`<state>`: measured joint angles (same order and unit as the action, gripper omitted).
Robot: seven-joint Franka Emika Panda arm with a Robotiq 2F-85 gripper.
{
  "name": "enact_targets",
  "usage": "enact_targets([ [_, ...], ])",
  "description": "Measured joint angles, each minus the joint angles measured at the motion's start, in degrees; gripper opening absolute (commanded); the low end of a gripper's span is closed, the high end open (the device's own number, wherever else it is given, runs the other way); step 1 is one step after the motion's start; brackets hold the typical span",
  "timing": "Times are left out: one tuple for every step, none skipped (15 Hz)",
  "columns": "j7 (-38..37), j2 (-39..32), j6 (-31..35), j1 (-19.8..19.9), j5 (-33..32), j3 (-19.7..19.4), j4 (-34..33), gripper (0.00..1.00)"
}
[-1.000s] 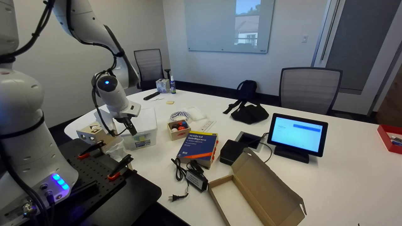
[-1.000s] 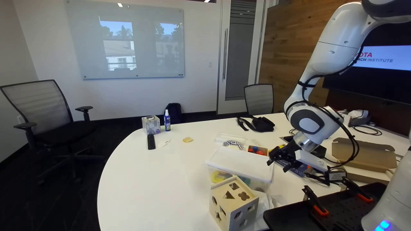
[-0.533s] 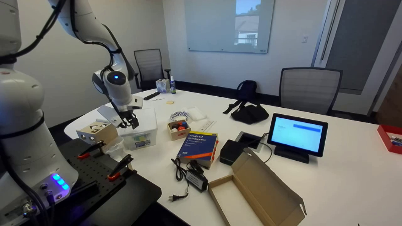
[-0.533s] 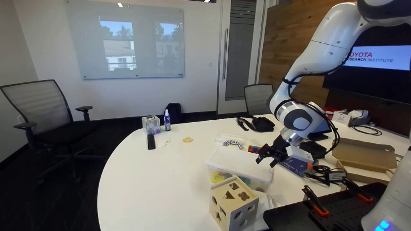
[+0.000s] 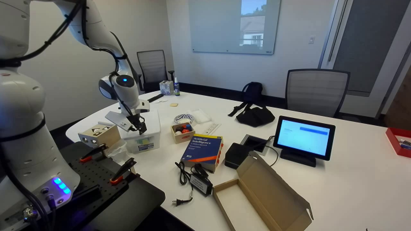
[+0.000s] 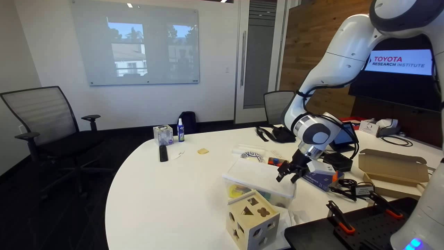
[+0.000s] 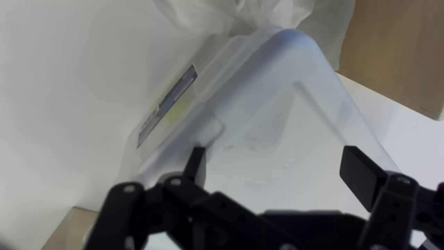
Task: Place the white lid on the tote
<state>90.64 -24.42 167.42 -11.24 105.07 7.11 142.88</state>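
Tool (image 7: pixel 274 165), jaws wide, over white lid (image 6: pixel 256 174) on tote (image 5: pixel 154 143)

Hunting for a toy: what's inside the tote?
Inside the tote, a yellow item and something teal show, too hazy to identify; the cover and wooden cube hide much else.
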Motion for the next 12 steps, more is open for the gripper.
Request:
enact_targets([
  [-0.76,-0.70,0.53,0.00,-1.27,0.00,-0.26,1.00],
  [-1.87,-1.23,0.93,0.00,-2.94,0.00,-0.47,1.00],
  [-3.22,-1.60,1.32,0.01,-4.71,0.00,-0.59,1.00],
  [-4.68,-1.88,1.65,0.02,-6.52,-0.01,-0.61,1.00],
  [-6.41,-2.12,1.82,0.02,-8.55,-0.02,-0.60,1.00],
  [-8.04,-2.31,1.93,0.02,-10.52,-0.04,-0.60,1.00],
  [-9.76,-2.49,2.04,0.02,-12.47,-0.05,-0.59,1.00],
  [-11.23,-2.60,2.07,0.02,-14.02,-0.09,-0.59,1.00],
  [-12.38,-2.69,2.10,0.02,-15.35,-0.15,-0.59,1.00],
  [-13.43,-2.82,2.18,0.01,-16.55,-0.21,-0.59,1.00],
  [-14.43,-3.00,2.41,0.00,-17.64,-0.25,-0.61,1.00],
  [-14.89,-3.28,2.70,-0.01,-18.47,-0.26,-0.70,1.00],
])
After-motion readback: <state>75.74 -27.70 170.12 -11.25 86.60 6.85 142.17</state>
